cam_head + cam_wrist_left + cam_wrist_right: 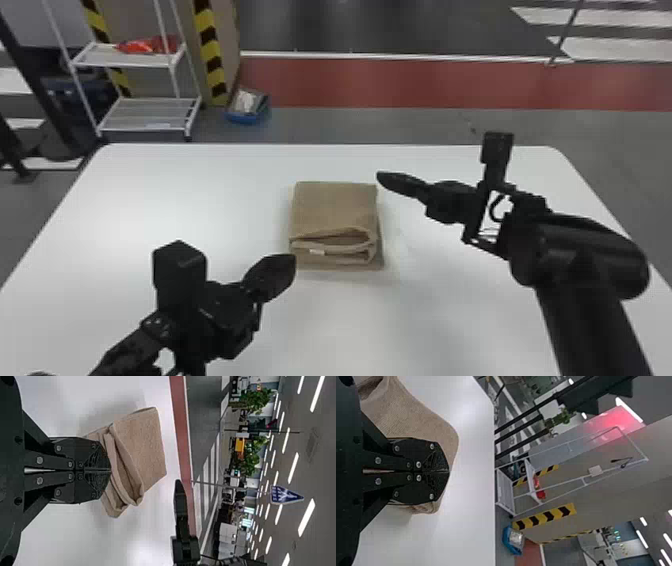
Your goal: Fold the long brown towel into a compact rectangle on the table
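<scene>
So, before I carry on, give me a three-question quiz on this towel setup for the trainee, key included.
1. True or false: the towel lies folded on the table.
2. Fill in the blank: the left pincer's fingers are ____.
3. Which is nearest the towel's far right corner?
A) the white rack
B) the right pincer
C) the left pincer

Key: 1 true; 2 shut; 3 B
</scene>
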Robot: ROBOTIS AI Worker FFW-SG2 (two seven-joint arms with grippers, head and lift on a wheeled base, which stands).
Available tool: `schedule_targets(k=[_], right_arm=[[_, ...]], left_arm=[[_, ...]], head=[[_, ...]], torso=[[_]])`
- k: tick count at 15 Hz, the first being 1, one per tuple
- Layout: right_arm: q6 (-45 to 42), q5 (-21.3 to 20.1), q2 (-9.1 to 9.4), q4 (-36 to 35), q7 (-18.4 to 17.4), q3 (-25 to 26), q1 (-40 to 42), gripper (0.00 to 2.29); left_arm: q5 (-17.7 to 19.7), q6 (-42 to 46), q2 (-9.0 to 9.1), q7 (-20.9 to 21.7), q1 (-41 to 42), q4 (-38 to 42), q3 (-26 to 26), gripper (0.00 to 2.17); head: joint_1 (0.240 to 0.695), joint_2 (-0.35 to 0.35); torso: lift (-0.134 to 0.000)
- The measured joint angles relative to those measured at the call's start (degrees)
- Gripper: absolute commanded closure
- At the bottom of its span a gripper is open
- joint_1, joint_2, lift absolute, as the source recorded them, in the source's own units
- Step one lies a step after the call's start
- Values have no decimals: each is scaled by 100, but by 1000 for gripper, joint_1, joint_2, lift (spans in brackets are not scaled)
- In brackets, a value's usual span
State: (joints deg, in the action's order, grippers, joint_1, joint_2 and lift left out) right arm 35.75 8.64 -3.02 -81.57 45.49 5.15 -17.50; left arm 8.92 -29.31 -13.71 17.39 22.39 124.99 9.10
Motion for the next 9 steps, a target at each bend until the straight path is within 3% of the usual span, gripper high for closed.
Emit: schedule_targets(k=[2, 4, 7, 9], right_arm=[[-738, 474, -4, -470, 321, 50, 390, 2172], [-1430, 735, -7, -713, 406, -12, 728, 2172], [-2272, 830, 10, -836, 231, -285, 1240, 2172], [-2819, 630, 20, -849, -98, -626, 1526, 2172]], left_arm=[[45, 204, 12, -36, -13, -84, -167, 1713], [139, 501, 37, -96, -45, -247, -338, 1713], [325, 1201, 52, -251, -65, -595, -706, 1713], [501, 1722, 59, -359, -46, -808, -970, 1713]], head=[[695, -15], [695, 16], [695, 65], [695, 108]], torso=[[-125], [-125], [-125], [-125]])
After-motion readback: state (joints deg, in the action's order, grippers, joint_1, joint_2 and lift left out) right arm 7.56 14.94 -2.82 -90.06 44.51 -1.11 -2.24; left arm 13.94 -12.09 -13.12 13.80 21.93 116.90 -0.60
